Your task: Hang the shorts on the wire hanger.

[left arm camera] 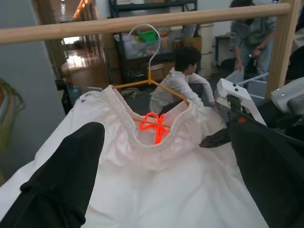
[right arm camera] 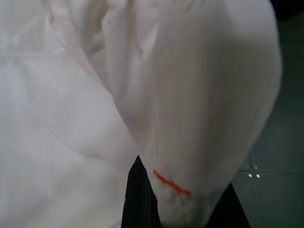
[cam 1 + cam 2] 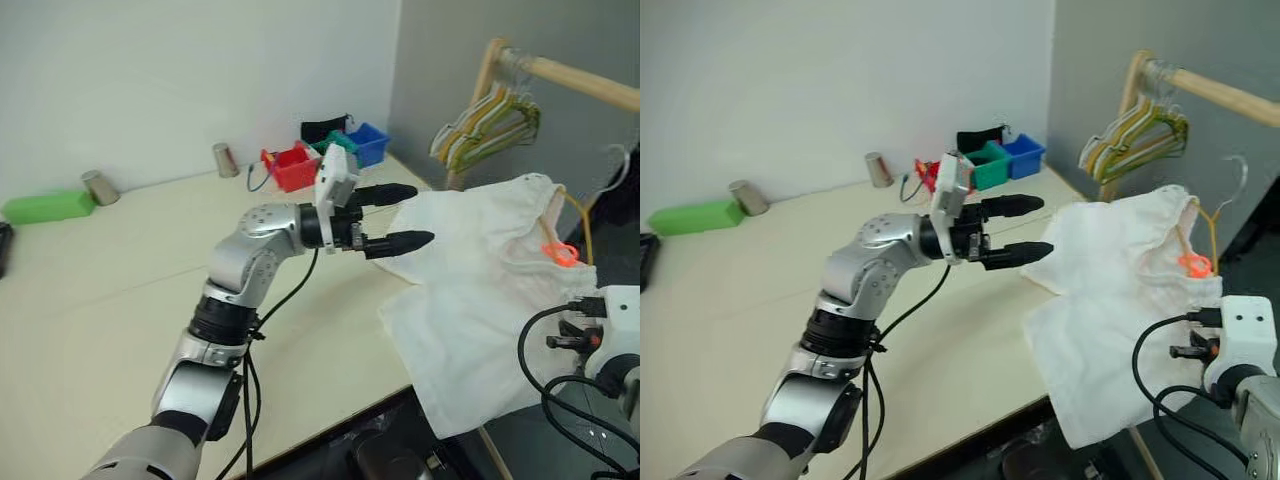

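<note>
The left gripper (image 3: 395, 217) is spread wide and empty, fingers level, tips just beside the near edge of the shorts (image 3: 470, 290). The right gripper (image 2: 183, 202) is clamped on a fold of the shorts. The shorts drape off the table (image 3: 100, 290) corner, waistband threaded over the wire hanger (image 1: 151, 78), below the wooden rail (image 1: 142, 21).

No text, label, brand, number or sign can be read anywhere in these views.
</note>
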You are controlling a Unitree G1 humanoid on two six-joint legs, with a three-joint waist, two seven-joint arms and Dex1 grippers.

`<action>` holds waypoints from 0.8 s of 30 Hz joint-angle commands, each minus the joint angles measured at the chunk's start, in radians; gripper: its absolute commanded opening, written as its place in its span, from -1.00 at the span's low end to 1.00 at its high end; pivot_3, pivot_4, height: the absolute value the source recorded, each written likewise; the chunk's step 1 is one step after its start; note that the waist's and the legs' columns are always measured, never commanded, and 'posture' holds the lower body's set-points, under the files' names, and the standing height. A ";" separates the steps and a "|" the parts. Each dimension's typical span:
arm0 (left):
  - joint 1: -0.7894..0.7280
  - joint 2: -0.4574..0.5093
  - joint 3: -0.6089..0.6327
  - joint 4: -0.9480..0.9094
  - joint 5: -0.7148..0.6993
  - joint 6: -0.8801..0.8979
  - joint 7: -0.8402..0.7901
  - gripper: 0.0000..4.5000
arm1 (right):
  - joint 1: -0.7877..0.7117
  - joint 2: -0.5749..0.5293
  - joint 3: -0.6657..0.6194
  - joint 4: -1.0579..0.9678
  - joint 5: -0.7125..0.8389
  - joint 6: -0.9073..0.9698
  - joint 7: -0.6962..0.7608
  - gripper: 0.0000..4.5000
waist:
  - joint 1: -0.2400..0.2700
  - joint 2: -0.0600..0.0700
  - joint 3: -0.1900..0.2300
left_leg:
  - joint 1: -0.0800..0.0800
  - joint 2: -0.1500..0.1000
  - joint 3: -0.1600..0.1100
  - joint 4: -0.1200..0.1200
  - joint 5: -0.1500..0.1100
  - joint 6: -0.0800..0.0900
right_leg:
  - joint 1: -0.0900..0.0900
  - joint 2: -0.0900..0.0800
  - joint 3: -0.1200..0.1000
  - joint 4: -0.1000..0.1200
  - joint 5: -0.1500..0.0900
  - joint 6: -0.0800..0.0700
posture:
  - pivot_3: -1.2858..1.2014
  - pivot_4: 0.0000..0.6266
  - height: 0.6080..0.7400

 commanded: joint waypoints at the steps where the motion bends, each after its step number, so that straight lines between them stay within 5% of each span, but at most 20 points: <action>1: -0.030 -0.054 -0.030 0.018 0.046 -0.076 0.022 0.98 | -0.049 0.032 -0.021 -0.039 -0.053 0.007 -0.109 -1.00 | -0.028 0.000 0.000 | 0.002 0.000 0.000 0.000 -0.002 0.004 | 0.003 0.000 0.000 0.000 -0.002 0.000 | -0.48 -0.99 1.00; 9: -0.036 -0.159 -0.040 0.045 0.081 -0.123 0.086 0.98 | -0.208 -0.026 -0.023 0.058 -0.116 0.007 -0.175 -1.00 | -0.101 0.000 0.000 | 0.019 -0.002 0.001 -0.009 -0.008 0.011 | 0.020 -0.003 -0.001 -0.009 -0.010 0.001 | -0.45 -1.00 1.00; 16: -0.035 -0.187 -0.036 0.036 0.097 -0.118 0.131 0.98 | -0.305 -0.142 -0.060 0.242 -0.116 0.007 -0.141 -1.00 | -0.102 -0.001 0.000 | 0.028 -0.003 0.003 -0.015 -0.008 0.011 | 0.028 -0.004 0.000 -0.015 -0.010 0.002 | -0.42 -1.00 1.00; 24: -0.012 -0.157 -0.048 0.006 0.111 -0.113 0.133 0.98 | -0.400 -0.084 -0.145 0.374 -0.083 0.007 -0.125 -1.00 | -0.096 -0.001 0.000 | 0.029 -0.004 0.006 -0.016 -0.008 0.011 | 0.029 -0.005 0.000 -0.017 -0.011 0.002 | -0.39 -1.00 1.00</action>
